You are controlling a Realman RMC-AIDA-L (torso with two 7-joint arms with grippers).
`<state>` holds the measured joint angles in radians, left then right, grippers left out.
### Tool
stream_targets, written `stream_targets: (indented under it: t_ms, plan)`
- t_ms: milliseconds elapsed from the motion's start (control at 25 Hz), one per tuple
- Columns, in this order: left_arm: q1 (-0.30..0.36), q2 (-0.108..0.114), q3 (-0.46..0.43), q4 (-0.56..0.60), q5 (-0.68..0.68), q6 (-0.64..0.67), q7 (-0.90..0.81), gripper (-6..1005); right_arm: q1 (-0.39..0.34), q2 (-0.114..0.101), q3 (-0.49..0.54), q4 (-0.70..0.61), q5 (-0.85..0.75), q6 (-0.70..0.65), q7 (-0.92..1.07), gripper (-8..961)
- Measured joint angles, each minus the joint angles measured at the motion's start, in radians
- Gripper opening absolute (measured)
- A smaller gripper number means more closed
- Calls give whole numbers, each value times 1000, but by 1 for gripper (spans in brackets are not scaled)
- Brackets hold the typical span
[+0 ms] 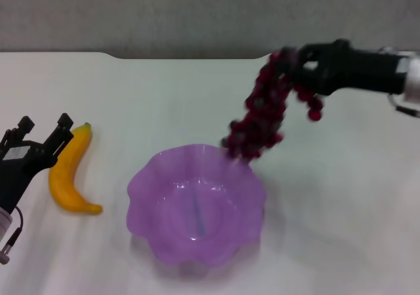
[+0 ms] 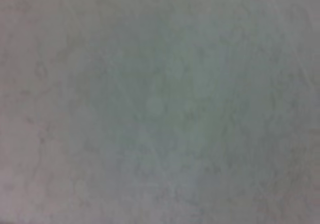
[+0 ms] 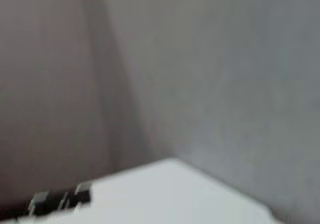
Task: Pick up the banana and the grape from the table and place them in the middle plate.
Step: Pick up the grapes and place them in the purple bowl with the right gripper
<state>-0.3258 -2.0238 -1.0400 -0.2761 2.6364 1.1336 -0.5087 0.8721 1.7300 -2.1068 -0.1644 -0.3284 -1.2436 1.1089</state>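
In the head view the purple scalloped middle plate (image 1: 195,206) stands on the white table (image 1: 164,104) near the front centre. My right gripper (image 1: 294,64) is shut on the grape (image 1: 262,111); the dark red bunch hangs from it in the air, its lower end just above the plate's far right rim. The yellow banana (image 1: 71,170) lies on the table left of the plate. My left gripper (image 1: 46,129) is open at the left edge, just left of the banana's stem end. The left wrist view shows only the grey wall.
The table's notched far edge (image 1: 118,55) runs along the back, with a grey wall behind. The right wrist view shows the wall and a table corner (image 3: 170,184).
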Motion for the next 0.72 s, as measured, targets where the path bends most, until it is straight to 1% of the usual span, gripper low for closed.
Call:
stream_targets:
  t_ms: [120,160,200,240,360,480,600,720]
  plan:
    - [-2,0,0,0,1,0,-1,892,48,24,-2,-5,-127,58,19,281]
    - [-2,0,0,0,1,0,-2,892,82,49,-3,-6,-218,100,31,281]
    - [-2,0,0,0,1,0,-2,892,99,62,-1,-7,-267,121,39,281]
    - [-2,1,0,0,1,0,-2,892,99,62,-1,-7,-267,121,39,281]
    - [-2,1,0,-1,1,0,-2,892,144,106,2,-7,-386,175,59,282]
    - [-2,0,0,-1,2,0,-2,892,162,137,5,-8,-438,208,63,282]
    - [0,-1,0,-2,3,0,-2,893,164,146,7,-9,-440,222,63,281]
    - [3,-1,0,-3,4,0,-3,893,158,145,28,-15,-438,224,63,280]
